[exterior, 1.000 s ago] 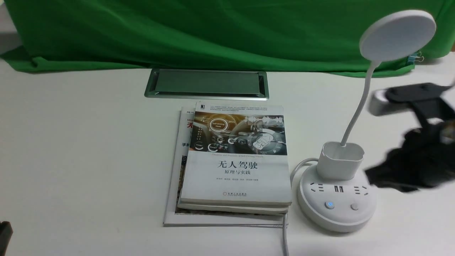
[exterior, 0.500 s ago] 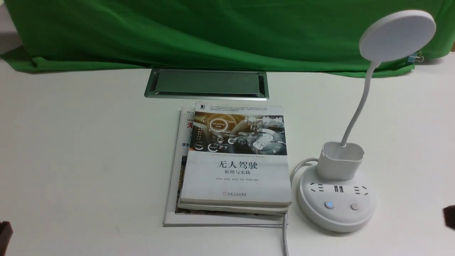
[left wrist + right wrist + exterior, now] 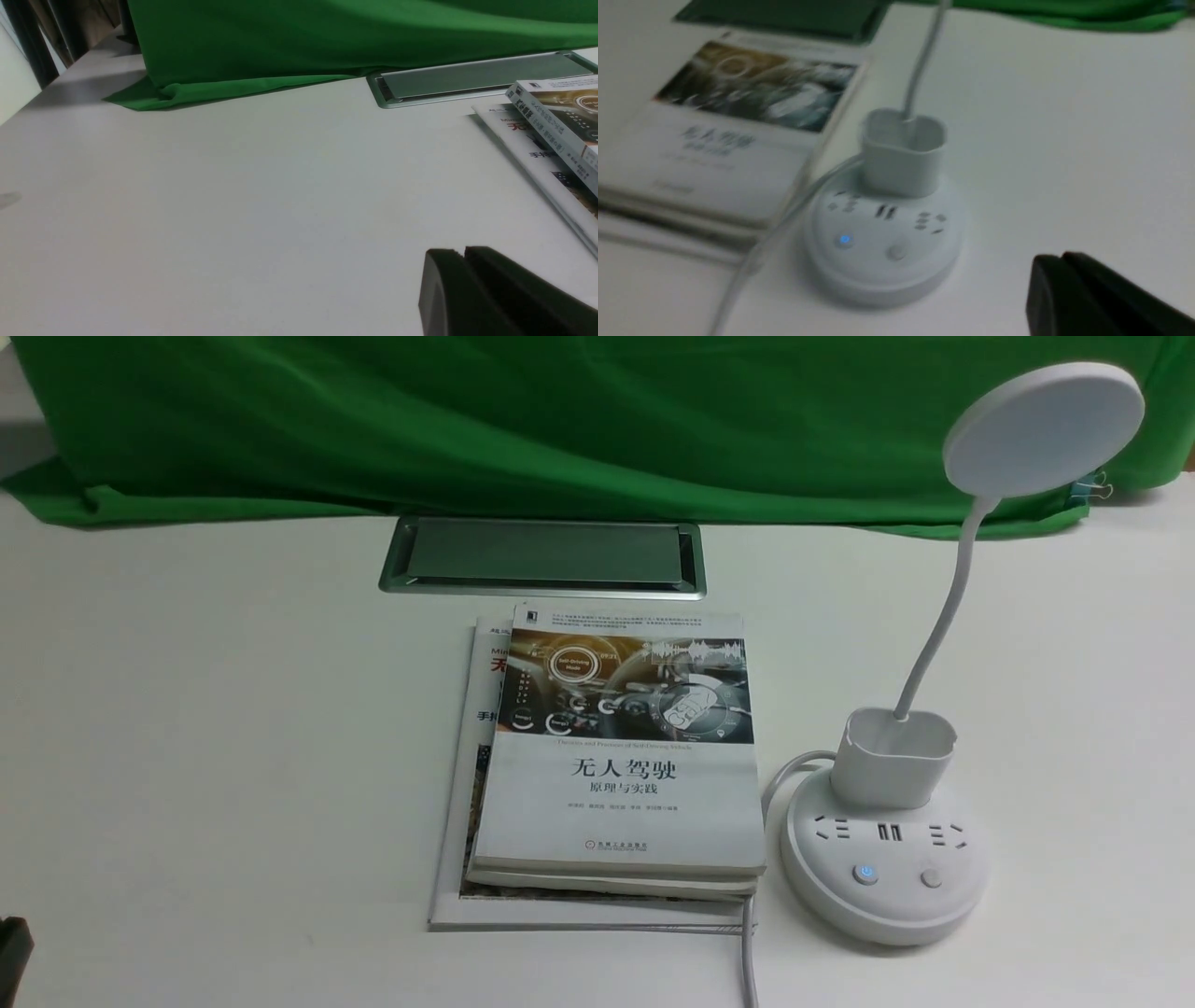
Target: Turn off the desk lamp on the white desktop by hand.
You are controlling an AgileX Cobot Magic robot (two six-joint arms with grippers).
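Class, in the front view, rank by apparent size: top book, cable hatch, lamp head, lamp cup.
Largest: white paperback book with dashboard cover.
Next: silver-framed grey rectangular hatch and flat round white lamp head, too close to rank.
Smallest: small white oval cup.

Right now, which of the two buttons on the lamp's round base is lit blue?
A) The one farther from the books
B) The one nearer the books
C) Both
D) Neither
B: on the desk lamp, the button nearer the books shows a small blue light, while the other button is plain and unlit.
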